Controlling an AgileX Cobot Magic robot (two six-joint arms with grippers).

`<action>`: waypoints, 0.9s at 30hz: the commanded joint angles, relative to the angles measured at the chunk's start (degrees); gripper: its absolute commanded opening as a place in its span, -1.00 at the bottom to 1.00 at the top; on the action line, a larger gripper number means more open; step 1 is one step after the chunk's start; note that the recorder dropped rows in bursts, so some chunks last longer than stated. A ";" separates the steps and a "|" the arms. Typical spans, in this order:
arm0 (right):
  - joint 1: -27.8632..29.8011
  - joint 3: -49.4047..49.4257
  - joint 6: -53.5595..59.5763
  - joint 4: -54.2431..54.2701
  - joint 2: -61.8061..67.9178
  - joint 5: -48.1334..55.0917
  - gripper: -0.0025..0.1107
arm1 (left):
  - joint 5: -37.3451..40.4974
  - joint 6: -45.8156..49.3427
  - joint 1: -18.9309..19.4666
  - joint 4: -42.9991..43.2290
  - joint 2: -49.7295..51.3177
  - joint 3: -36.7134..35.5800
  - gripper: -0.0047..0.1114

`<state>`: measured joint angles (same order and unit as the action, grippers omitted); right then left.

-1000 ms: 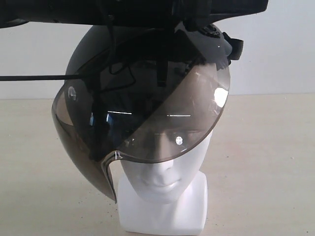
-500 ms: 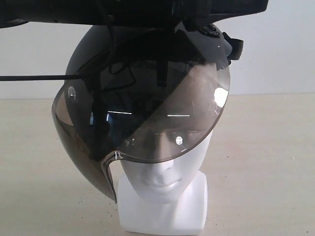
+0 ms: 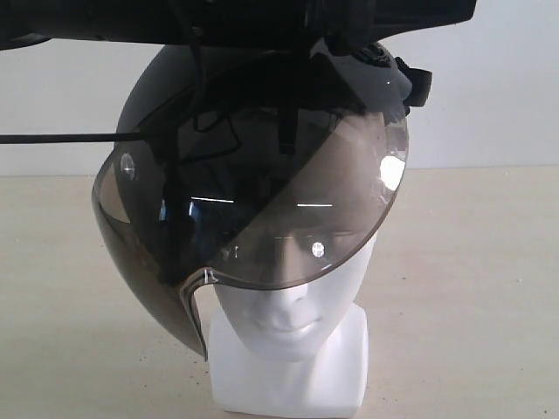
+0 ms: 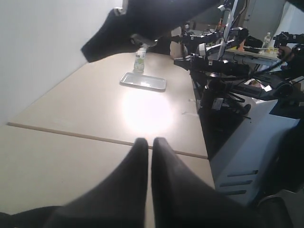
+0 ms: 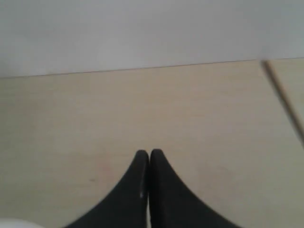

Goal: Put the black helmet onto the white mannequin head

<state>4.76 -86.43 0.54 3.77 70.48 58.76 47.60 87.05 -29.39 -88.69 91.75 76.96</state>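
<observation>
The black helmet sits on the white mannequin head, tilted, its low side toward the left of the exterior view. Its smoky visor covers the eyes and brow; nose, mouth, chin and square base show below it. A dark machine part crosses the top edge right above the helmet. In the left wrist view my left gripper is shut with nothing between its fingers, above bare table. In the right wrist view my right gripper is shut and empty over the tabletop. The left wrist view shows just an edge of the helmet, the right wrist view none of it.
The left wrist view shows a shallow tray and a small bottle far along the beige table, with dark arms and equipment past the table's edge. A white wall stands behind the table.
</observation>
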 commanded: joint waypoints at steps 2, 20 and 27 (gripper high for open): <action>9.65 -0.03 19.65 34.88 3.80 1.25 -0.96 | -1.25 -7.76 0.06 8.79 5.60 -4.40 -0.84; 8.08 -0.03 15.01 50.73 7.46 11.20 -0.10 | -1.42 -6.32 0.06 8.90 5.60 -4.40 -0.84; -0.48 -0.03 12.62 46.75 7.46 11.20 -0.10 | -0.66 -6.19 0.06 10.52 5.60 -4.40 -0.84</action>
<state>6.39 -86.43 15.07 53.13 77.99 69.92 47.81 87.12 -29.39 -88.69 91.75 76.96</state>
